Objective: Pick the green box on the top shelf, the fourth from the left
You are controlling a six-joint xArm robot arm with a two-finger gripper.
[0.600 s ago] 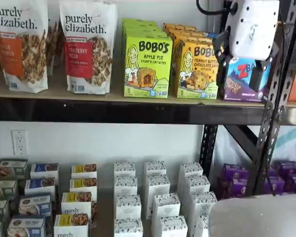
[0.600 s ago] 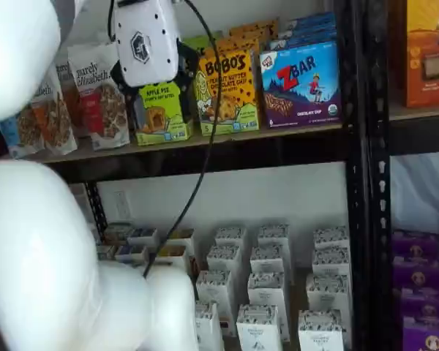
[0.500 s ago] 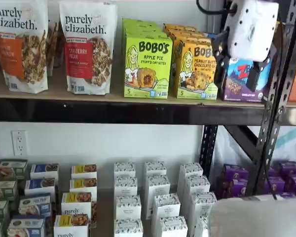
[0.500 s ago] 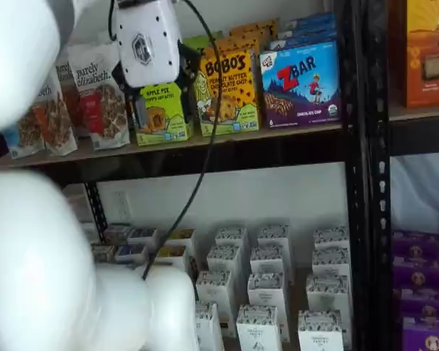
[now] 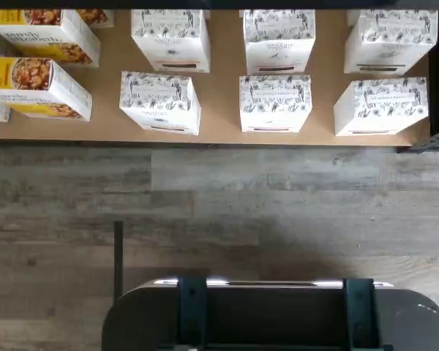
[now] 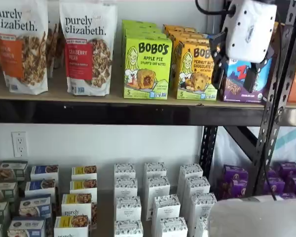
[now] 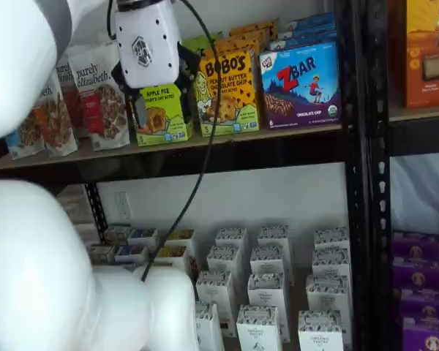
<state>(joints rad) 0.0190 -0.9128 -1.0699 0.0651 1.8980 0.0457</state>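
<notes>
The green box [image 6: 147, 66] is a lime-green Bobo's Apple Pie carton. It stands upright at the front of a row on the top shelf [image 6: 113, 111], between a granola bag and a yellow-orange Bobo's box. My gripper [image 6: 235, 84] hangs in front of the shelf, white body above, black fingers spread with a gap, holding nothing. In a shelf view it sits right of the green box, before the ZBar box. In a shelf view the gripper [image 7: 161, 102] overlaps the green box [image 7: 163, 121] above the shelf beam [image 7: 241, 150]. The wrist view shows the gripper's fingers but not the green box.
Purely Elizabeth granola bags [image 6: 89, 47] stand left of the green box; the yellow-orange Bobo's box [image 6: 197, 69] and ZBar box [image 7: 300, 84] stand right. Black uprights [image 6: 276, 98] flank the bay. White cartons [image 5: 275, 102] fill the lower shelf. The arm's white body [image 7: 51, 278] fills a corner.
The gripper has shifted slightly to the left and down in front of the top shelf, with its fingers still spread. The boxes have not moved.
</notes>
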